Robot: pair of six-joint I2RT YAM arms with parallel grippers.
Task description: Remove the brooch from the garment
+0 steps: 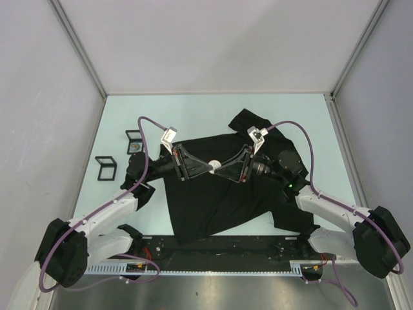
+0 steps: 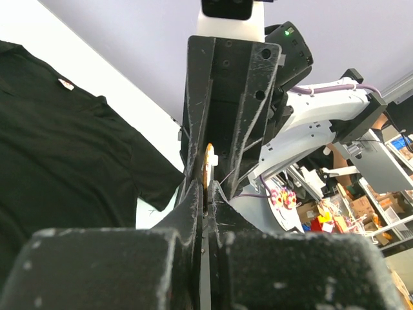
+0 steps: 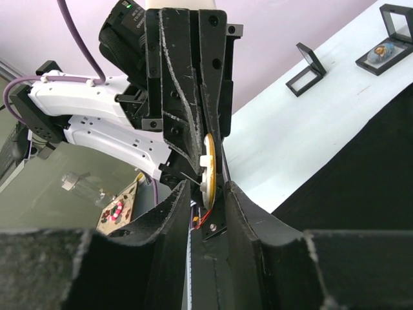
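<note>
The black garment (image 1: 219, 200) lies spread on the table, also seen in the left wrist view (image 2: 58, 148) with a small red-and-white tag (image 2: 65, 82). The brooch (image 1: 214, 164), a small round disc with a yellow rim and white back, is held above the shirt's middle. My left gripper (image 1: 208, 166) is shut on the brooch (image 2: 208, 165), seen edge-on between its fingers. My right gripper (image 1: 223, 169) faces it from the right. The right fingers stand apart on either side of the brooch (image 3: 208, 171), with gaps showing on both sides.
Two small black display stands (image 1: 135, 142) (image 1: 106, 166) sit on the table left of the shirt, one holding a small ornament (image 3: 386, 48). Grey walls enclose the table on three sides. The right arm's cable arches over the shirt.
</note>
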